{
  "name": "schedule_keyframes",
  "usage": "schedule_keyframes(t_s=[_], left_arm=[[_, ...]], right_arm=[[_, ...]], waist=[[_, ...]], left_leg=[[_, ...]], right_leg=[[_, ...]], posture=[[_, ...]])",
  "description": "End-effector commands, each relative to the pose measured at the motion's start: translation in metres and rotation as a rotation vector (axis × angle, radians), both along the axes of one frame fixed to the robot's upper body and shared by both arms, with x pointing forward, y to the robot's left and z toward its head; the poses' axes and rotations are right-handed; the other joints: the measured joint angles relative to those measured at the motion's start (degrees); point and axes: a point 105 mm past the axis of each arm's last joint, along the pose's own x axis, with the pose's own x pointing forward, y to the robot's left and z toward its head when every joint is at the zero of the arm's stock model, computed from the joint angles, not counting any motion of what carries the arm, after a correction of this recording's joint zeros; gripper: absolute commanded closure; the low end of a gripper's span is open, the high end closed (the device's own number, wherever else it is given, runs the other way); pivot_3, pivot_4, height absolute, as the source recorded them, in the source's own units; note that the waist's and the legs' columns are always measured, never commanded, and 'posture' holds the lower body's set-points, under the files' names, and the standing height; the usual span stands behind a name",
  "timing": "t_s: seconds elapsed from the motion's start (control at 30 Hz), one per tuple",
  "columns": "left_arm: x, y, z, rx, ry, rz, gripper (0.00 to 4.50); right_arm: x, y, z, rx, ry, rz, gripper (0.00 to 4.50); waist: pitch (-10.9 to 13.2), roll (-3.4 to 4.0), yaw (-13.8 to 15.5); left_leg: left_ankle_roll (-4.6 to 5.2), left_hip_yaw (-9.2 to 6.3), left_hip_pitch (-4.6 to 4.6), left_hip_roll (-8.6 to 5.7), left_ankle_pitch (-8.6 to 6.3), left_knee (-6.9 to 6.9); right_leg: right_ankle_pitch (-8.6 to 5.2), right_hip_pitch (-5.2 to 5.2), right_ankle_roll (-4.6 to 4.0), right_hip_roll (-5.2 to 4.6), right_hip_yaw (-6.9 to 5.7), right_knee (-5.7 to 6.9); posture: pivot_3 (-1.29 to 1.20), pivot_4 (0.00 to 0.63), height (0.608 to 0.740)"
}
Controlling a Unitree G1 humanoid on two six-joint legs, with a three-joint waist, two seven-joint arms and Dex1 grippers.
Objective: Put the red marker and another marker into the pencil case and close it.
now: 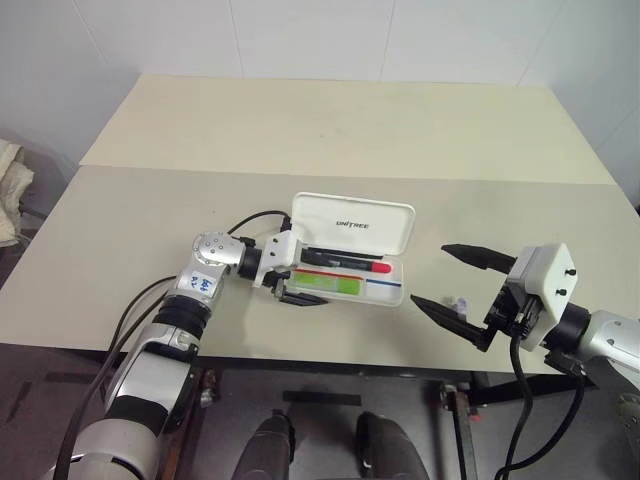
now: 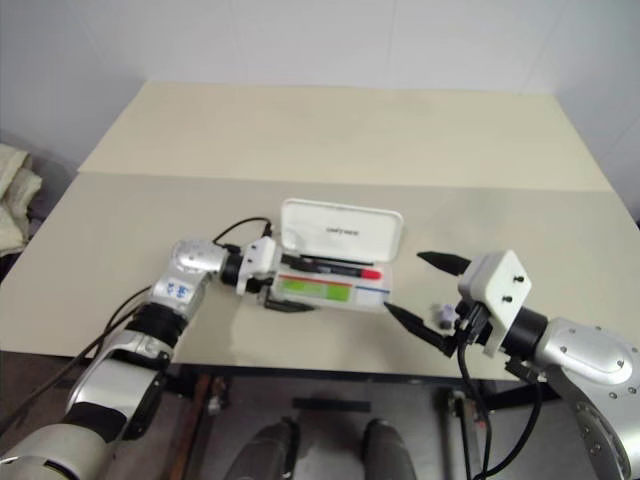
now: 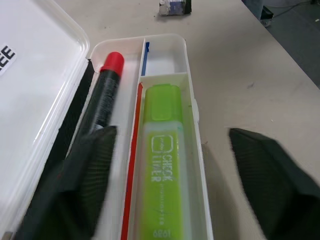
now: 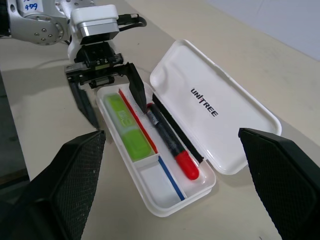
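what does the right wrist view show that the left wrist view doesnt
Right wrist view alone: the whole left gripper with its silver wrist, open astride one end of the pencil case, and the full lid logo.

Left wrist view alone: the print on the green marker and a small dark stub on the table past the case.

Both: the open case with the red marker and green marker lying in separate compartments, split by a red and blue line.

Even, bright diffuse light overhead; soft shadows under pencil case (image 1: 350,262) on table (image 1: 330,130); left wrist view fingers (image 3: 82,185) blurred, out of focus.
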Motion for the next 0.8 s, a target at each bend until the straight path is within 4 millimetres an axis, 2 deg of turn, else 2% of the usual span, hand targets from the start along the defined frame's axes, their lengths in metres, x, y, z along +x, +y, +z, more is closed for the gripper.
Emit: schedule_keyframes(t_s=[0.03, 0.27, 0.4, 0.53, 0.63, 0.8], left_arm=[[-0.001, -0.002, 0.016, -0.042, -0.041, -0.012, 0.01], [-0.009, 0.006, 0.03, -0.103, -0.046, -0.027, 0.01], [-0.016, 0.017, 0.041, -0.127, -0.042, -0.025, 0.01], [-0.021, 0.032, 0.048, -0.113, -0.046, -0.005, 0.01], [-0.025, 0.044, 0.057, -0.1, -0.053, 0.016, 0.01], [-0.025, 0.055, 0.064, -0.077, -0.061, 0.045, 0.01]], right_arm=[[-0.005, 0.006, 0.009, 0.023, -0.039, 0.018, 0.0], [0.0, 0.003, 0.004, 0.124, 0.002, -0.085, 0.0], [0.003, -0.007, -0.021, 0.161, 0.085, -0.281, 0.0], [0.003, -0.016, -0.056, 0.142, 0.171, -0.476, 0.0], [0.004, -0.019, -0.07, 0.162, 0.195, -0.569, 0.0], [0.009, -0.021, -0.082, 0.164, 0.201, -0.636, 0.0]], waist=[[0.0, 0.0, -0.01], [0.0, 0.0, -0.05], [-0.01, -0.01, -0.04], [-0.01, 0.01, -0.06], [-0.01, 0.01, -0.29], [-0.01, 0.01, -0.43]], left_leg=[[0.0, 0.0, 0.0, 0.0, 0.0, 0.0], [0.0, -0.02, 0.01, 0.01, 0.0, -0.01], [-0.01, -0.09, 0.02, 0.02, 0.0, -0.04], [-0.03, -0.11, 0.03, -0.01, 0.0, -0.02], [-0.04, -0.09, 0.1, 0.0, 0.01, -0.04], [-0.05, -0.1, 0.13, 0.02, 0.02, -0.05]], right_leg=[[0.0, 0.0, 0.0, 0.0, 0.0, 0.0], [0.0, -0.01, 0.0, 0.0, 0.01, 0.05], [-0.06, -0.01, -0.04, 0.02, 0.0, 0.11], [-0.11, -0.04, -0.05, 0.01, 0.05, 0.2], [-0.14, -0.03, -0.11, 0.01, 0.08, 0.25], [-0.18, -0.02, -0.17, 0.01, 0.05, 0.28]], posture=[[0.0, 0.15, 0.74], [0.0, 0.15, 0.74], [0.0, 0.15, 0.74], [0.0, 0.15, 0.74], [0.0, 0.15, 0.74], [0.0, 0.15, 0.74]])
